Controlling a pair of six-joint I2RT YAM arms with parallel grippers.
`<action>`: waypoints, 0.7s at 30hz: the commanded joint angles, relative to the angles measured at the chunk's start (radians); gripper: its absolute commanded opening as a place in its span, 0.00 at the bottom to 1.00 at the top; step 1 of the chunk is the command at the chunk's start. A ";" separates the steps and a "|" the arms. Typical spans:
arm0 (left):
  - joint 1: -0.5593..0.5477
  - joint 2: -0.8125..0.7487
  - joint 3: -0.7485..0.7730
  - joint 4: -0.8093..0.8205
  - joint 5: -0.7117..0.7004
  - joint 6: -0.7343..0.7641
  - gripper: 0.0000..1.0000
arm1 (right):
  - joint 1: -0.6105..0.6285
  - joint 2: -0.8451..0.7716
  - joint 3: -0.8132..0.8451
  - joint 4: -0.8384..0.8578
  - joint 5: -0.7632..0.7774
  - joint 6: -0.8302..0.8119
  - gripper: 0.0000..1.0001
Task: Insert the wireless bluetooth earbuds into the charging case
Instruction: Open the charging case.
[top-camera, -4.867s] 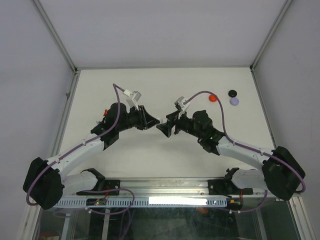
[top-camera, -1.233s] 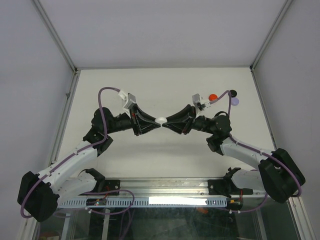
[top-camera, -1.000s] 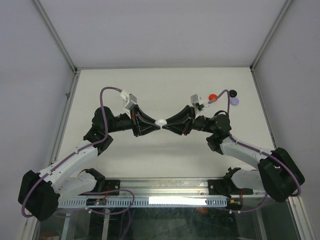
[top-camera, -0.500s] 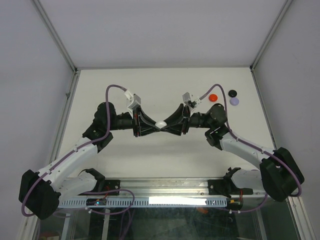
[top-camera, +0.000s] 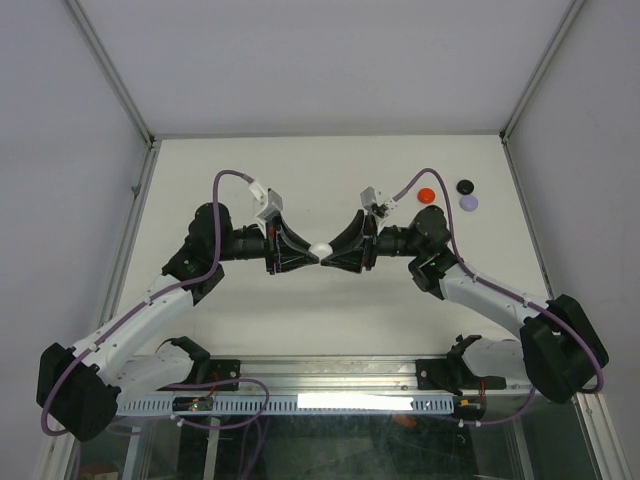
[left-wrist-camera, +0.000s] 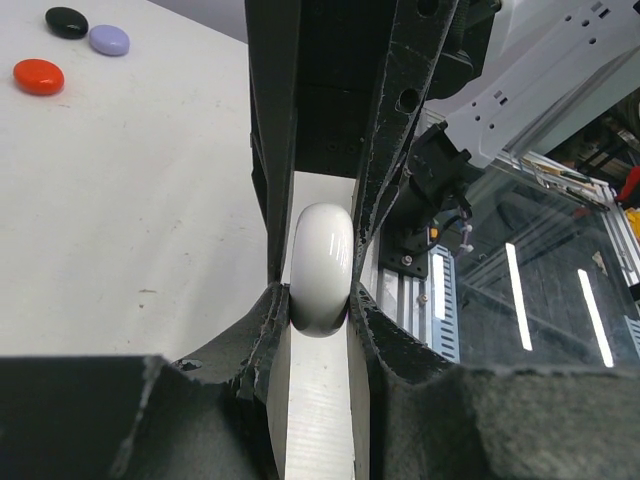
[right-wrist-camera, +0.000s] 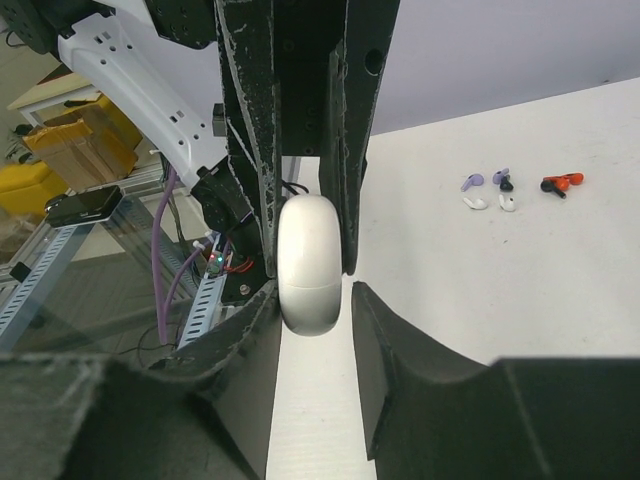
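Two grey walls (top-camera: 60, 150) flank my white counter (top-camera: 300, 170); the white charging case (top-camera: 320, 248) lies lengthwise left-right, left jaws gripping it, right jaws slack.

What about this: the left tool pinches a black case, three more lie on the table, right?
No, the left tool pinches a white case, as the left wrist view shows; the red case, black case and lavender case do lie on the table.
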 joint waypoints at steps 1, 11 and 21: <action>-0.007 -0.030 0.044 0.030 0.008 0.037 0.00 | 0.005 -0.017 0.010 0.035 0.004 -0.011 0.35; -0.007 -0.028 0.044 0.027 0.021 0.035 0.24 | 0.004 0.006 0.006 0.132 -0.030 0.024 0.05; -0.007 -0.060 0.031 0.022 -0.043 0.014 0.66 | 0.005 0.003 -0.062 0.292 0.027 0.011 0.00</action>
